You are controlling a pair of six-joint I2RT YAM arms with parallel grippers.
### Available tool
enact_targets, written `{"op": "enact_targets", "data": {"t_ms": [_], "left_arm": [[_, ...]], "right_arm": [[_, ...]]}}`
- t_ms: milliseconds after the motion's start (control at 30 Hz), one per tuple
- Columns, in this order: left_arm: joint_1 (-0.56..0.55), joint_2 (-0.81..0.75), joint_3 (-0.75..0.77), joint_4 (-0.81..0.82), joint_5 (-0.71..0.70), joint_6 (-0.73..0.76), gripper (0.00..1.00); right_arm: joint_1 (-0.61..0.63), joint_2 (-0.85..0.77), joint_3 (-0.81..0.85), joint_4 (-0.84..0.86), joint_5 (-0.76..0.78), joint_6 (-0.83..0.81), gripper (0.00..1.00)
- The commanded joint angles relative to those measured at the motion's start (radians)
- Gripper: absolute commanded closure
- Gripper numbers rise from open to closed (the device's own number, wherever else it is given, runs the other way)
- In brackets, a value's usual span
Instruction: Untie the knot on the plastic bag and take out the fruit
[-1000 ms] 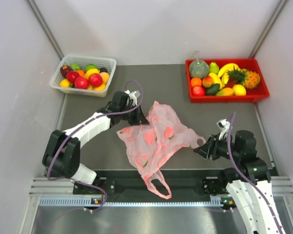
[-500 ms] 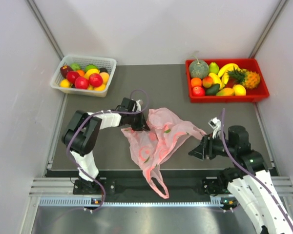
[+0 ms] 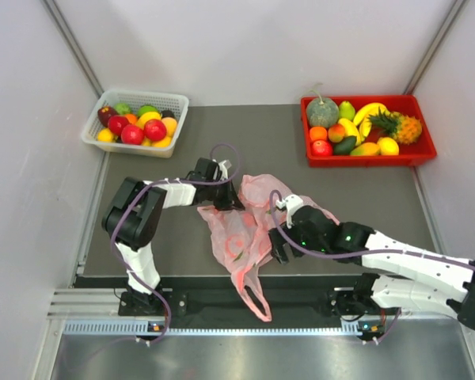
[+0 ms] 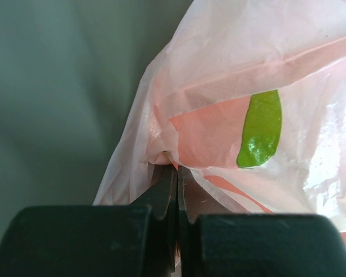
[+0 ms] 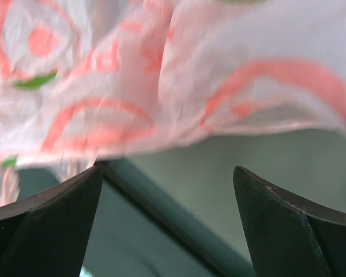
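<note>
The pink plastic bag (image 3: 249,226) lies crumpled at the table's middle, one loop handle (image 3: 256,299) trailing over the near edge. My left gripper (image 3: 226,202) is shut on a fold of the bag's far-left edge; the left wrist view shows the film (image 4: 230,86) pinched between the closed fingertips (image 4: 177,170). My right gripper (image 3: 279,247) is open and empty at the bag's near-right side; the right wrist view shows the bag (image 5: 161,75) just beyond the spread fingers (image 5: 167,179). I see no knot. No fruit shows clearly inside the bag, only red and green printed marks.
A white basket (image 3: 178,101) of mixed fruit stands at the back left. A red tray (image 3: 423,150) at the back right holds a melon (image 3: 322,112), a pineapple (image 3: 400,127), bananas and small fruit. The table's metal rail (image 3: 222,326) runs along the near edge.
My right arm has moved a little left, bringing its open gripper to the bag's near-right side. My left arm moved down, still pinching the bag; the bag bunched up and shifted slightly.
</note>
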Motion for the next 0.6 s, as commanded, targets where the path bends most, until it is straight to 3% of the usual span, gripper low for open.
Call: {"op": "enact_targets", "data": {"t_ms": [0,233,567], "left_arm": [[0.014,0.013,-0.028,0.005,-0.033,0.032,1.00],[0.016,0.001,-0.039,0.017,-0.007,0.028,1.00],[0.014,-0.015,-0.047,0.017,0.004,0.026,1.00]], "right_arm": [[0.045,0.070,0.030,0.200,0.230,-0.046,0.04],[0.062,0.195,-0.061,0.479,0.218,-0.121,0.01],[0.065,0.362,-0.041,0.655,0.094,-0.148,0.01]]}}
